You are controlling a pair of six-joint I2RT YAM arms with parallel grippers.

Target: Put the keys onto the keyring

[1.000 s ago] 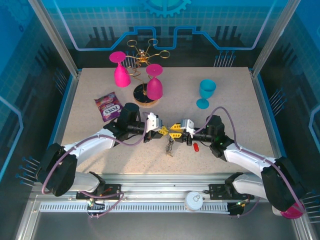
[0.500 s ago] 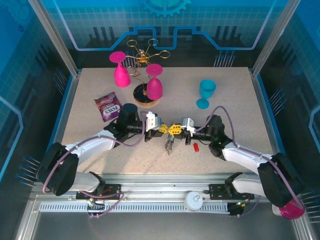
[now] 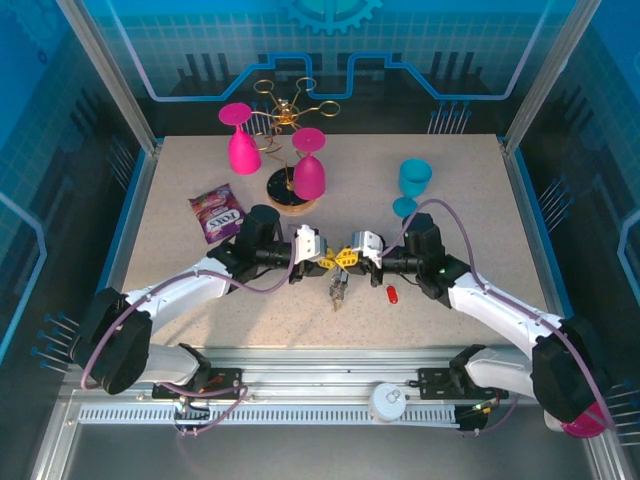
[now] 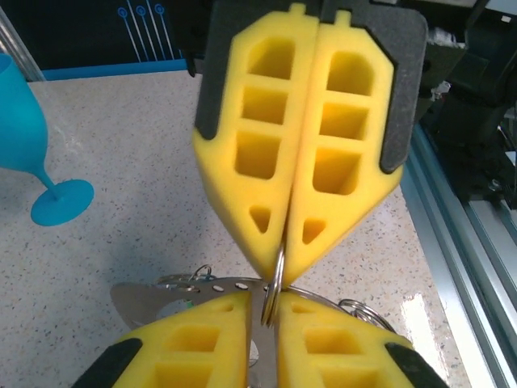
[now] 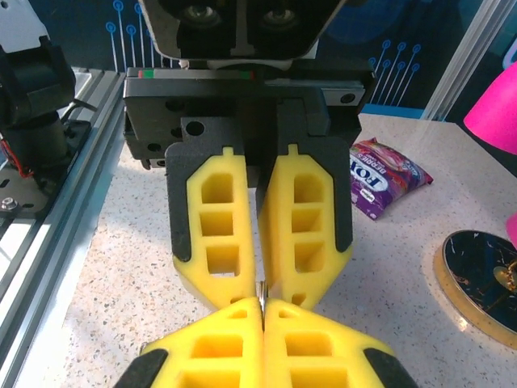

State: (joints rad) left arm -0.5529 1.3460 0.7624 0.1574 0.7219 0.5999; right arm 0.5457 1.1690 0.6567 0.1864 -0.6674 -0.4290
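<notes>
My two grippers meet tip to tip above the table's front middle. The right gripper [image 3: 347, 256] [image 5: 262, 305] is shut on the keyring [image 4: 277, 275] [image 5: 261, 289], a thin silvery ring seen edge-on. The left gripper [image 3: 328, 260] [image 4: 262, 303] has its jaws just parted round the same ring, with a thin gap on one side. A bunch of keys [image 3: 338, 291] hangs below the tips. A flat silvery holed piece [image 4: 161, 295] and smaller rings [image 4: 359, 307] show under the fingers. One red-tagged key [image 3: 391, 293] lies on the table to the right.
A teal goblet [image 3: 412, 185] stands at the back right. Two pink glasses [image 3: 240, 140] [image 3: 309, 170] are by the gold wire rack on its round base [image 3: 285, 200]. A purple sweet packet [image 3: 217, 212] lies at the left. The metal rail [image 3: 320, 360] runs along the near edge.
The right gripper has closed on the ring and moved slightly left. The left jaws, shut before, have parted a little. The hanging keys have barely moved.
</notes>
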